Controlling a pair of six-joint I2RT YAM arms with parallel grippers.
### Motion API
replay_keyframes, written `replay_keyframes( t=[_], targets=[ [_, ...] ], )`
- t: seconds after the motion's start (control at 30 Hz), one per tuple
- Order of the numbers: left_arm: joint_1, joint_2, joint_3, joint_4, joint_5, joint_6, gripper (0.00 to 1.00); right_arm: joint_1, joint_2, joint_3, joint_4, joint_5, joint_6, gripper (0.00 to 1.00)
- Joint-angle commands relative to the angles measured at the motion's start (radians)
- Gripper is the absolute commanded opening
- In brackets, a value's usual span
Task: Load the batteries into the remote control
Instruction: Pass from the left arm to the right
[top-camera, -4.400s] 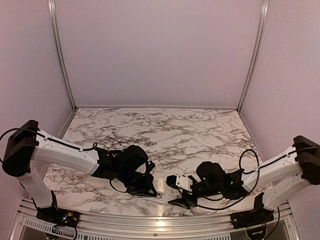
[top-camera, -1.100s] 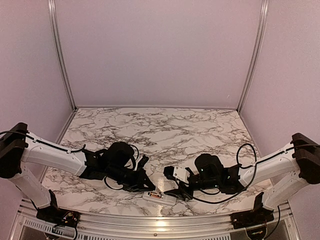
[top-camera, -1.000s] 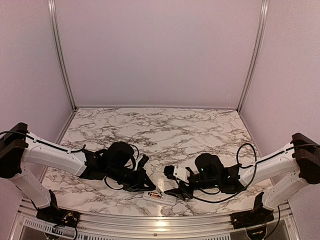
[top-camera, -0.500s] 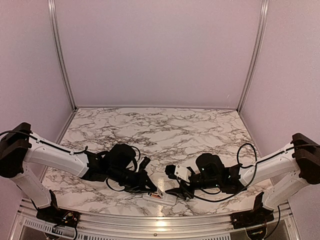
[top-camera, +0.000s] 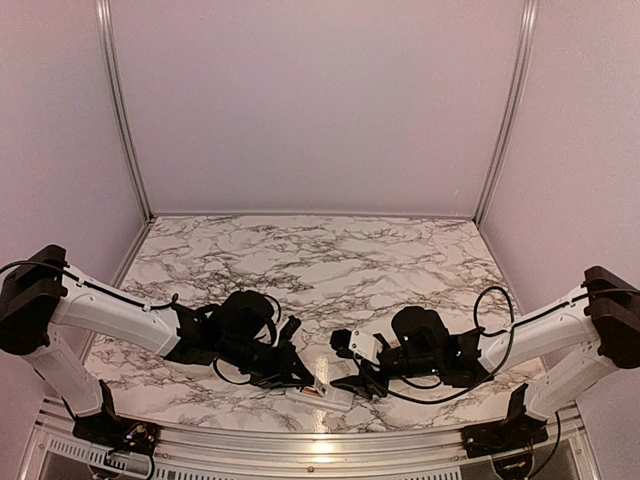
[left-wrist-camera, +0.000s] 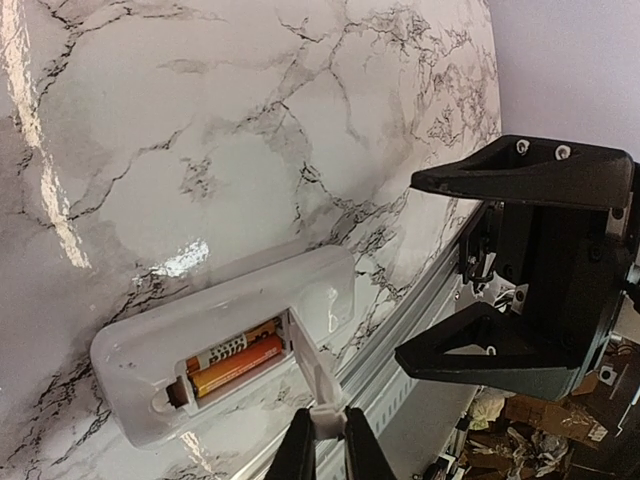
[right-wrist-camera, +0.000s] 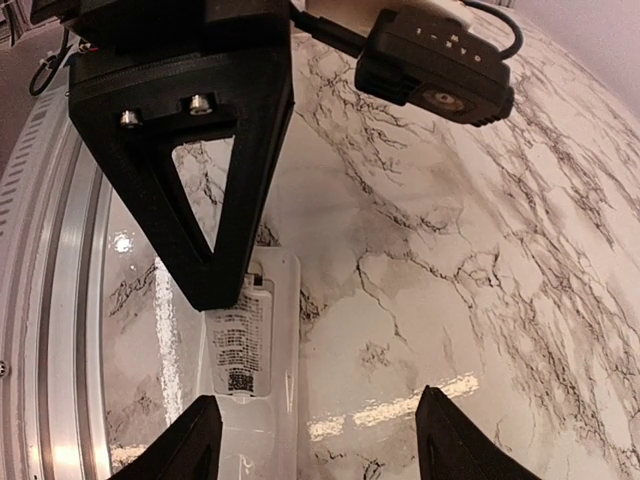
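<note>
The remote (left-wrist-camera: 310, 290) lay back-up at the near edge of the surface (left-wrist-camera: 200, 120), with both batteries (left-wrist-camera: 232, 360) seated in its open recess. The left pincer (left-wrist-camera: 327, 442) was clamped on the thin white cover (left-wrist-camera: 314, 380), which stood up at the recess's end. The right pincer (right-wrist-camera: 322, 445) had its fingers apart, over the remote's right end.

Back-side up, the white remote control (left-wrist-camera: 140, 372) lies on the marble table (left-wrist-camera: 150, 150) close to its near edge, battery recess uncovered. Two coppery-orange batteries (left-wrist-camera: 235, 362) lie side by side inside the recess. The thin white battery cover (left-wrist-camera: 318, 385) stands tilted up from the recess's edge.
</note>
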Motion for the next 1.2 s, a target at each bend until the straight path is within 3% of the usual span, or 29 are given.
replay_keyframes(
  t=[0.0, 0.2, 0.53, 1.17],
  targets=[
    [-0.015, 0.012, -0.008, 0.002, -0.024, -0.003, 0.01, -0.009, -0.001, 0.001, 0.017, -0.032, -0.003, 0.64],
    [-0.028, 0.008, -0.005, -0.018, -0.041, -0.004, 0.03, 0.020, 0.039, 0.022, 0.022, -0.088, -0.041, 0.65],
    [-0.034, 0.010, -0.005, -0.015, -0.041, -0.015, 0.03, 0.057, 0.129, 0.104, 0.002, -0.010, -0.052, 0.64],
    [-0.036, 0.007, -0.022, -0.003, -0.041, -0.034, 0.03, 0.070, 0.191, 0.155, -0.006, -0.045, -0.039, 0.57]
  ],
)
